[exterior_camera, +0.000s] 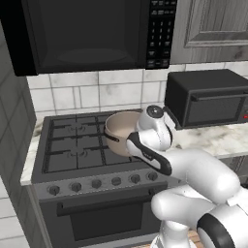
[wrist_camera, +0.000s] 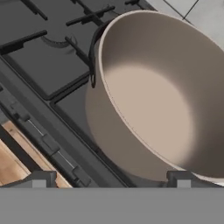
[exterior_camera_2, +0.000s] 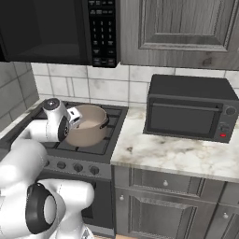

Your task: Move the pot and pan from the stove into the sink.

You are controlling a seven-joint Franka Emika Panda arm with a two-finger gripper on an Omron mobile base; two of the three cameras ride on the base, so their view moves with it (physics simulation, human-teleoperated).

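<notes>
Item 1, tool [wrist_camera: 109, 178]: two dark finger tips at the bottom edge of the hand view, set wide apart with nothing between them; they hover just short of the near rim of the pot, and whether either tip touches the wall cannot be told. In the left base view the white wrist sits at frame centre, directly in front of the pot and covering its right side. Item 2, pot [wrist_camera: 153, 100]: large, tan, pale inside, empty, with a dark loop handle on its left flank in the hand view; it stands upright on the black grates of the stove [exterior_camera: 72, 145], on the right-hand burners, centre of the left base view and left-centre of the right base view. Status: not lifted, not gripped. Item 3, stove front: row of knobs and oven door, lower left of the left base view. Item 4, surface [exterior_camera_2: 172, 154]: pale marble top to the right of the stove, carrying a black toaster oven [exterior_camera_2: 191, 109]. Item 5, microwave [exterior_camera: 87, 34]: black, across the top of the frame above the stove. Task standing, by judgement: the pan is already off the stove; the pot awaits its grasp, lift and carry.
</notes>
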